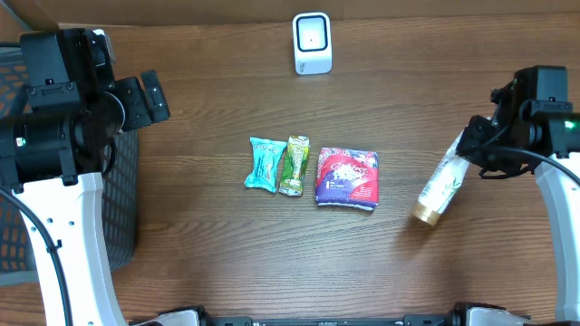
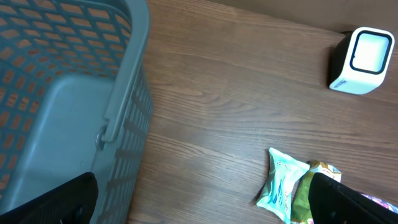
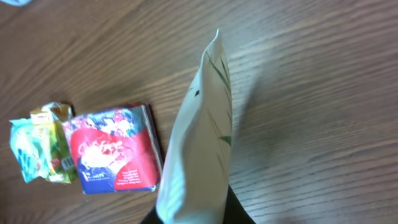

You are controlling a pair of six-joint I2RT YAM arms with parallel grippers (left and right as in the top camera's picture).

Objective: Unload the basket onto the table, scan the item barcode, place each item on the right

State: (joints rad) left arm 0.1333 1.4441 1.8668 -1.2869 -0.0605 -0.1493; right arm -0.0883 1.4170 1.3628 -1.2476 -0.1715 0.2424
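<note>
Right hand [image 1: 464, 156]: pressed together, pinching one end of the white soft pouch with green leaf print and gold end [image 1: 441, 188].
Pouch: well to the right of the small white barcode scanner [image 1: 313, 43] and nearer the front edge.
Long axis: slants away from the scanner, gold end farthest.
Coming move: probably shift it slightly left and let go of it.
Barcode: not visible.
Left hand [image 2: 199, 186]: spread, empty, well left of the scanner.

Bright even light, soft shadows, close pouch [image 3: 199, 143] slightly blurred
</note>
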